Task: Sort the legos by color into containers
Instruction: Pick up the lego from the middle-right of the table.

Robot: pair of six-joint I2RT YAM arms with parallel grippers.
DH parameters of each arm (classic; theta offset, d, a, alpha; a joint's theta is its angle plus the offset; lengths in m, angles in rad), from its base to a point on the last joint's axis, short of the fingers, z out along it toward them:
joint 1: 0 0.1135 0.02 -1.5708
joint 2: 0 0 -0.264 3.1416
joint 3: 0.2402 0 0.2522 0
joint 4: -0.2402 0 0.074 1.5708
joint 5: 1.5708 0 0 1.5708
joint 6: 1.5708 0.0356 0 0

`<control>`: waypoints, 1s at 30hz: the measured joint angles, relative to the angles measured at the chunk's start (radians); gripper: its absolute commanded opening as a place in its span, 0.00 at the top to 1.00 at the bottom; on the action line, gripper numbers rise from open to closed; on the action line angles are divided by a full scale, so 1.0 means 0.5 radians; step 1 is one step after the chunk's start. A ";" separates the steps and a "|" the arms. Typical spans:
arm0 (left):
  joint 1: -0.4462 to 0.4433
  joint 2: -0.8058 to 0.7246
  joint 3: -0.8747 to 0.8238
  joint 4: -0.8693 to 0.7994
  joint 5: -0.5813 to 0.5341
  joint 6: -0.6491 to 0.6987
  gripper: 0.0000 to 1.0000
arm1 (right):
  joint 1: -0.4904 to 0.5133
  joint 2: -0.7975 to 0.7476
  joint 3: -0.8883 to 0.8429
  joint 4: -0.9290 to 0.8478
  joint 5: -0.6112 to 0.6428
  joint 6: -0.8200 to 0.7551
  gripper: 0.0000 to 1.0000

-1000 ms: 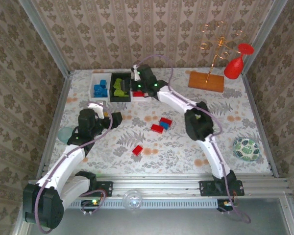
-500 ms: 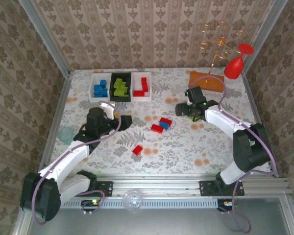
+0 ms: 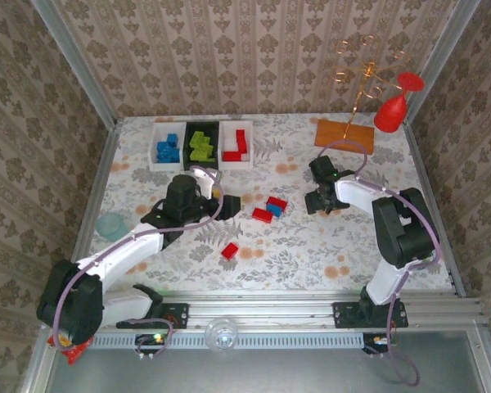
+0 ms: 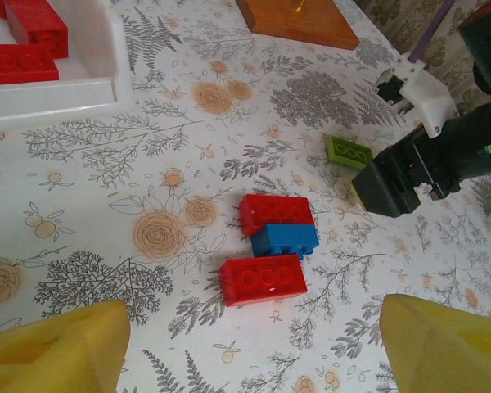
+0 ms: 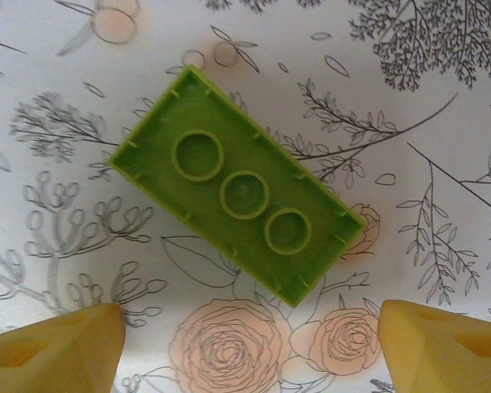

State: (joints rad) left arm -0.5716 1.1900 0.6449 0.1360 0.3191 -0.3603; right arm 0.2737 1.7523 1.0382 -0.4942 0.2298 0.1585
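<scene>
No legible text or markings

Left hand [image 4: 250,348], right hand [image 5: 245,350]: both spread.

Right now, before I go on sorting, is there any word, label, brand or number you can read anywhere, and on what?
None: no readable text anywhere.
Studs on the red and blue bricks are too blurred to tell; the lime brick lies underside up, unmarked; the bins show no labels.
</scene>
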 measured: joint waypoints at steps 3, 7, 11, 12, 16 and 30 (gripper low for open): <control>0.000 0.000 0.000 0.000 -0.011 0.011 0.19 | -0.040 0.040 0.063 -0.024 -0.001 -0.005 0.23; 0.000 0.000 0.000 -0.001 -0.026 0.021 0.19 | -0.121 0.102 0.166 -0.024 -0.022 -0.006 0.25; 0.000 0.000 0.000 -0.001 -0.042 0.032 0.19 | -0.213 0.183 0.266 -0.042 -0.095 -0.005 0.28; 0.000 0.000 0.000 -0.001 -0.047 0.033 0.19 | -0.228 0.201 0.282 -0.047 -0.108 -0.006 0.29; 0.000 -0.002 0.000 -0.001 -0.057 0.034 0.19 | -0.277 0.283 0.349 -0.086 -0.162 -0.006 0.35; 0.026 -0.069 0.000 -0.002 -0.063 0.034 0.19 | -0.347 0.423 0.552 -0.252 -0.384 -0.059 0.58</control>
State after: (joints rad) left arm -0.5587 1.1557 0.6449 0.1352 0.2874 -0.3431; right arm 0.1001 1.9636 1.3140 -0.6201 0.0380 0.1291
